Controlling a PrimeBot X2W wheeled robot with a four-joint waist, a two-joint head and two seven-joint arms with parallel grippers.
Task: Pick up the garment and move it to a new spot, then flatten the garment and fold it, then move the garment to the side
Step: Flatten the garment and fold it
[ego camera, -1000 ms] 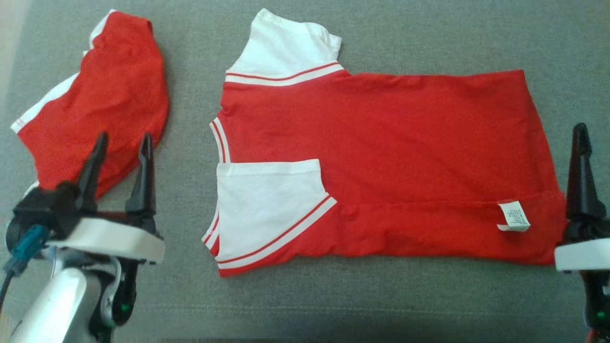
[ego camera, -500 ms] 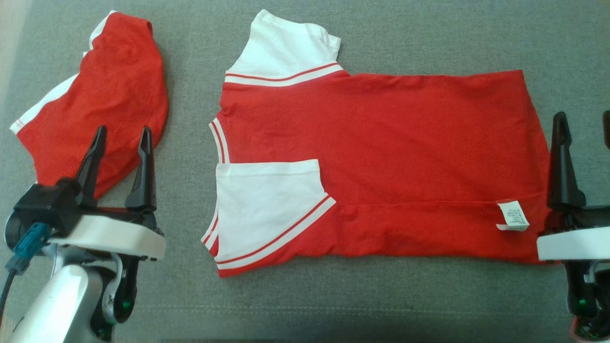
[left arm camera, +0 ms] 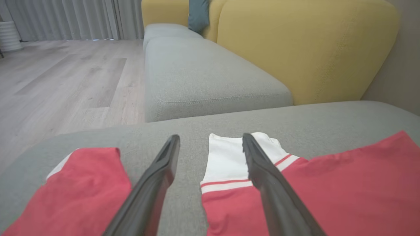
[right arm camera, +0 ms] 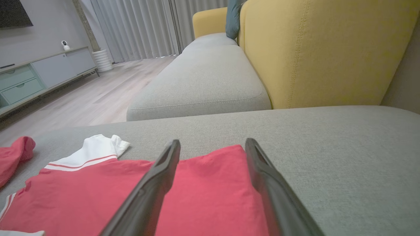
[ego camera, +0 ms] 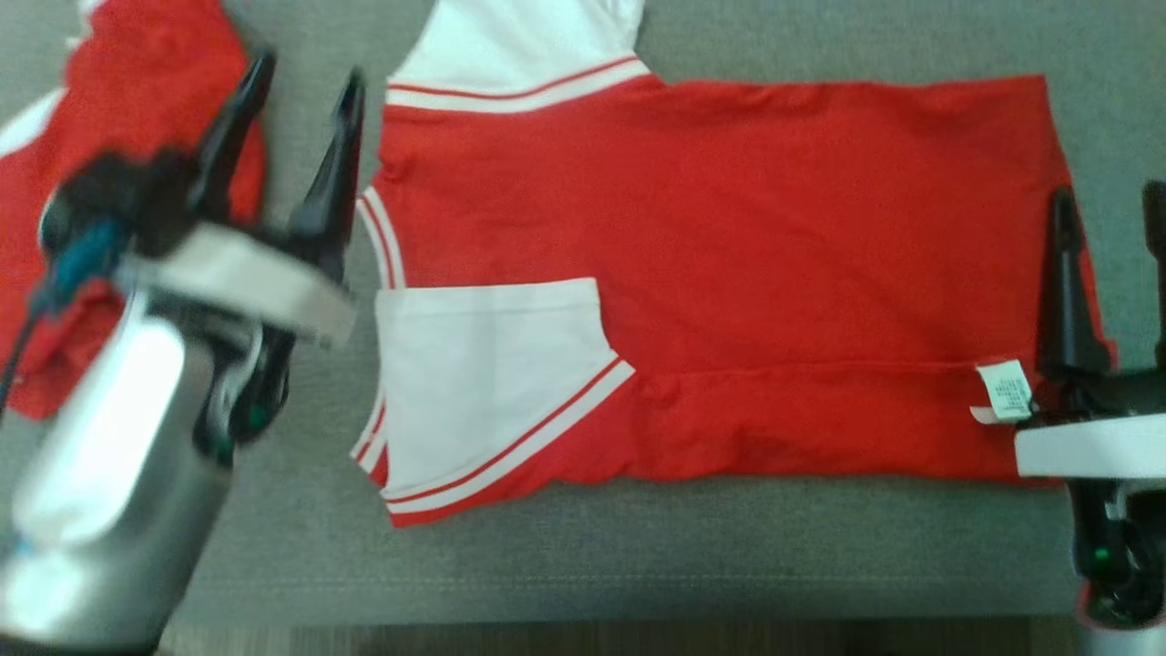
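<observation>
Far left lies a blurred red piece (ego camera: 137,82), perhaps shorts. The left gripper (ego camera: 310,68), fingers apart and empty, hovers beside the collar of the red-and-white garment (ego camera: 729,228), flat on the grey cushion (ego camera: 638,565). The right gripper (ego camera: 1109,191), fingers spread, hangs over its hem.

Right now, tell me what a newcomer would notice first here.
A red shirt with white sleeves lies flat across the middle of the grey sofa seat. A second red garment sits bunched at the far left. The left gripper and right gripper hang open at the shirt's two ends.
</observation>
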